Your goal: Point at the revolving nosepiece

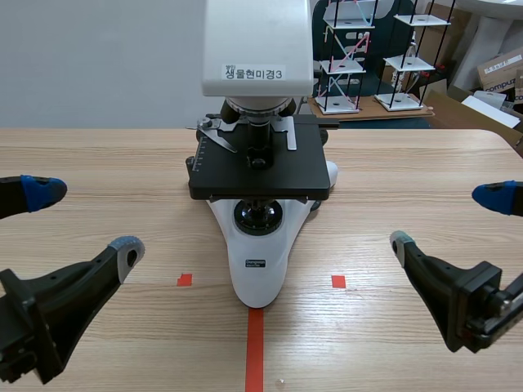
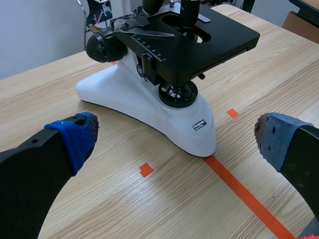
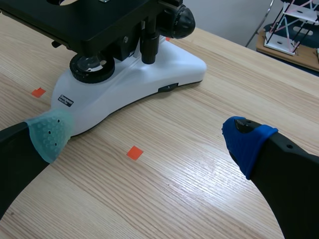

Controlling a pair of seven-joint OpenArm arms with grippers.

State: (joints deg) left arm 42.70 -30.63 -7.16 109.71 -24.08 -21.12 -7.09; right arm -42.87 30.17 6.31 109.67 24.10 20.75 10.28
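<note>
Scene view: the microscope [image 1: 258, 175] stands upright at the centre of the wooden tabletop [image 1: 409, 188], its white base pointing toward the robot and resting over the far end of the orange-red tape line [image 1: 255, 351]. The revolving nosepiece [image 1: 257, 109] sits directly under the white head, above the black stage [image 1: 260, 170], with its objectives pointing down at the stage opening. The left claw [image 1: 82, 222] hangs low beside the base on the left with its fingers spread wide, holding nothing and touching nothing. The right claw [image 1: 449, 220] mirrors it on the right, equally wide and apart from the microscope. Both claws are well below and to the side of the nosepiece. One tape square [image 1: 185, 280] lies on either side of the base. Left wrist view: the left claw [image 2: 175, 142] is spread wide, with one blue pad at each side and the tip of the microscope base [image 2: 149, 107] ahead, between the fingers. Ahead of the claw, a black focus knob [image 2: 102, 47] projects from the side of the microscope. Above the stage [image 2: 219, 40], only the lower end of an objective [image 2: 189, 12] is visible; the nosepiece body is out of view. Right wrist view: the right claw [image 3: 147, 138] is spread wide, with one grey-green pad and one blue pad, above the bare tabletop [image 3: 224, 89]. The microscope base [image 3: 134, 84] lies ahead of it, just beyond the grey-green pad, without contact. The nosepiece cannot be seen here.
</note>
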